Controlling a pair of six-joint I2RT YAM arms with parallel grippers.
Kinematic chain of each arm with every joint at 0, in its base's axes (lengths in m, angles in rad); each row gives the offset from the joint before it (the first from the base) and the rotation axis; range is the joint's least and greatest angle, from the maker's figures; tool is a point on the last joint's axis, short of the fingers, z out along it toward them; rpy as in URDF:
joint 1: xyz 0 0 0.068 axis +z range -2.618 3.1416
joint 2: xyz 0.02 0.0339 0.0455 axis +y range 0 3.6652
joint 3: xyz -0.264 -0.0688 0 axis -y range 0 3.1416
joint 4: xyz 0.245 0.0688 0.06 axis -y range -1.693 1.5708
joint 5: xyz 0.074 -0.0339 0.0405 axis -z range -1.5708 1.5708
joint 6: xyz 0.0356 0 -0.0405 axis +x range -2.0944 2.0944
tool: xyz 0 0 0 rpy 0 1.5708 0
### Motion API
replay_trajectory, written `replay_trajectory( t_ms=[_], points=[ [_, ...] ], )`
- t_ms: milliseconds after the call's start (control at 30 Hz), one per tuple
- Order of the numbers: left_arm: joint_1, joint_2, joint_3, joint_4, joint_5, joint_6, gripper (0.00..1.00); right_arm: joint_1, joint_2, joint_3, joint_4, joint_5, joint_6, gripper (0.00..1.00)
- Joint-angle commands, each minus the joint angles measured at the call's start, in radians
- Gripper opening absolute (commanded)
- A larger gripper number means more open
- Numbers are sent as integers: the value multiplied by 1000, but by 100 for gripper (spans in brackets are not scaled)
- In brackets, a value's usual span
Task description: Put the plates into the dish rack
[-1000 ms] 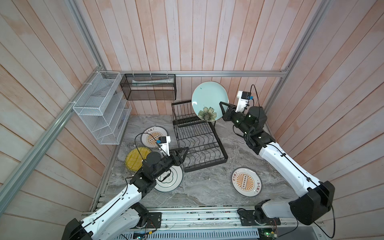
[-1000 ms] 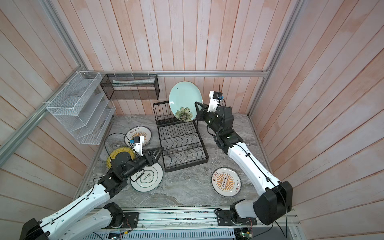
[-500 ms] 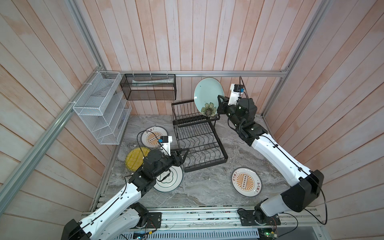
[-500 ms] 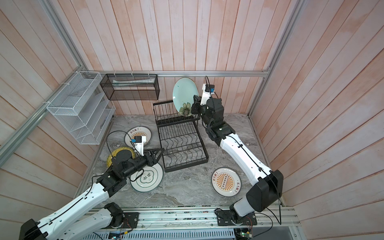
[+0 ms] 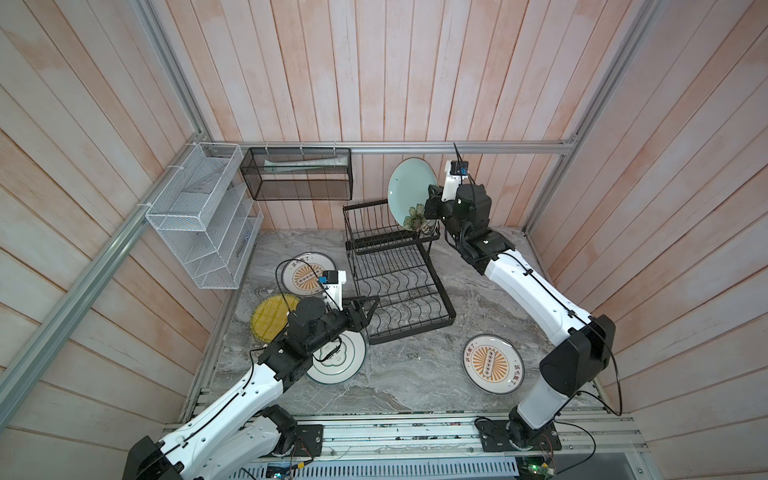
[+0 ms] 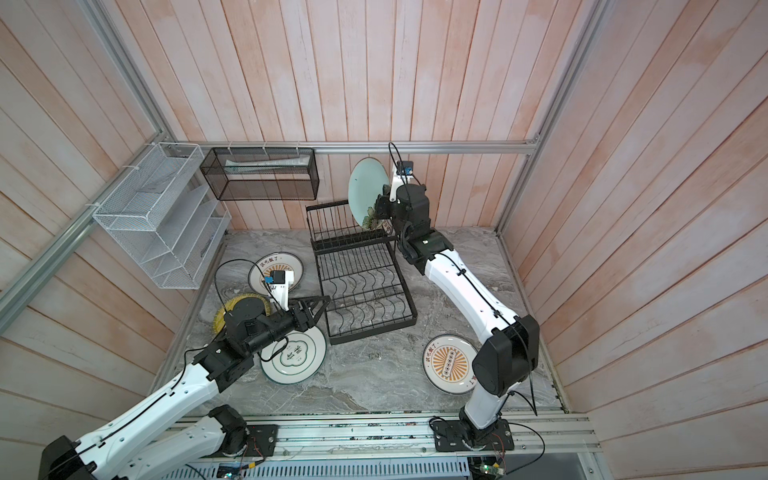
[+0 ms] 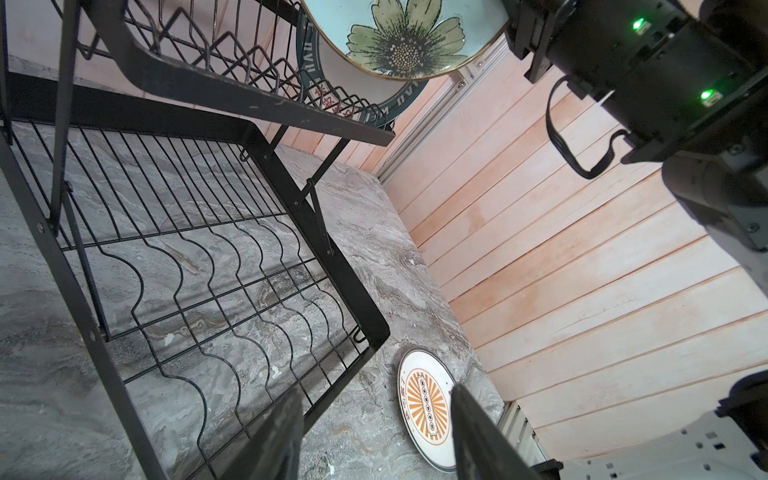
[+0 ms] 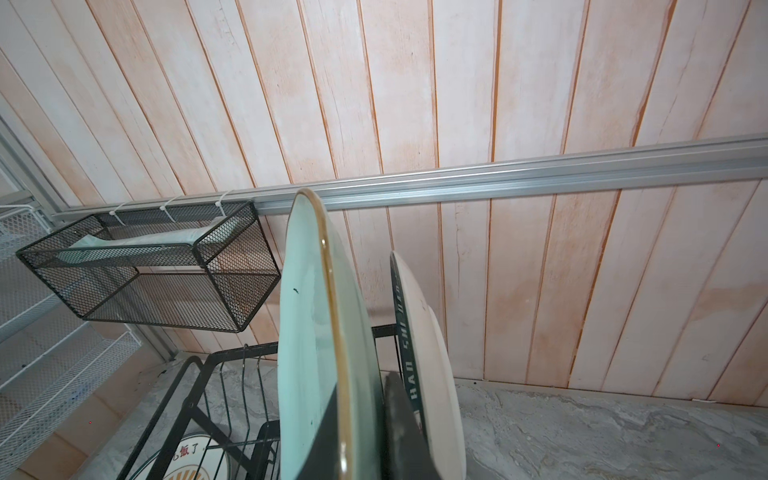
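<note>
In both top views, your right gripper (image 5: 428,205) is clamped on the mint floral plate (image 5: 405,187). It holds the plate upright over the upper basket of the dish rack (image 5: 399,286), at upper centre. Your left gripper (image 5: 372,309) hangs half open and empty by the rack's lower-left corner.

Left wrist view: parted fingers (image 7: 473,432) at the bottom edge, with a sunburst plate (image 7: 424,407) flat on the table (image 7: 386,257) beyond.

Right wrist view: the mint floral plate is edge-on at centre, and the dark-lettered plate (image 8: 428,332) is just beside it.

6 plates (image 5: 492,364), 1 dish rack (image 5: 399,286), 2 wall baskets (image 5: 299,174)
</note>
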Motion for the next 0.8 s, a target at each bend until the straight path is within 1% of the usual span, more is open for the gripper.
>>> replay_trajectory(
  t_ms=[0,167,533,767],
  points=[
    [-3,-2,34,-14,-3,25,58,12,11,105,99,44,-25,0],
    [-3,-3,36,-19,-11,31,58,31,68,178,82,92,-78,0],
    [-3,4,36,-26,-24,40,58,76,201,357,50,252,-222,0],
    [-3,7,39,-28,-34,46,58,78,237,408,45,292,-264,0]
  ],
)
